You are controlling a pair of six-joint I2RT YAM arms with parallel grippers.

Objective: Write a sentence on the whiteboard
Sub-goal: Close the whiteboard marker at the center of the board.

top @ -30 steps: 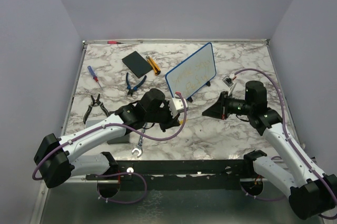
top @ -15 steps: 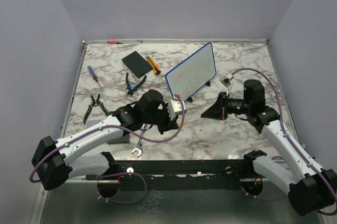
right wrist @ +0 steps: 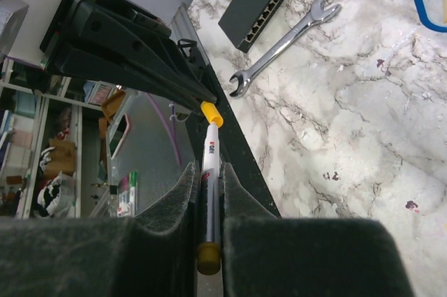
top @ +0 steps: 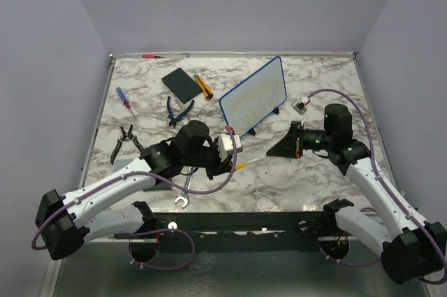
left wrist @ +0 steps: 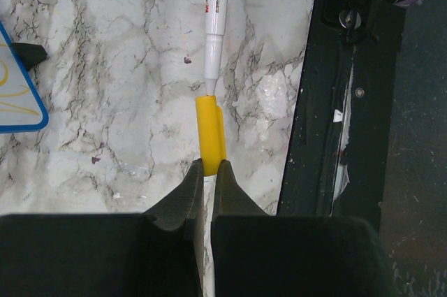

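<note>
**A:** Left hand, state?

**B:** Left hand (left wrist: 208, 168) is pinched narrow on the yellow cap (left wrist: 209, 129). The cap sticks out past the fingertips, well above the worktop (top: 314, 178).

**A:** And the right hand?

**B:** Right hand (right wrist: 207, 168) is clamped narrow on the white barrel of the marker (right wrist: 209, 154), with the barrel's butt end lying back between the fingers. The two hands face each other, the marker bridging the gap in one line.

**A:** Is the cap on or off?

**B:** The marker's thin front end goes into the mouth of the cap. Whether it is fully seated, I cannot tell.

**A:** Where is the whiteboard?

**B:** The whiteboard (top: 255, 101) is at mid-worktop, beyond both hands and touching neither. It stands tilted on small black feet, its face towards the arms and its long edge running diagonally, with the right end farther back.

**A:** The sentence?

**B:** The sentence (top: 257, 98) shows as faint yellow lines across the white face, too pale to read.

**A:** Anything else on the worktop?

**B:**
- A wrench (top: 185, 193) lies near the front edge, under the left arm.
- Blue pliers (top: 179, 110) lie left of the whiteboard.
- A black pad (top: 181, 84) lies farther back.
- A screwdriver (top: 126, 101) lies near the left edge.
</note>
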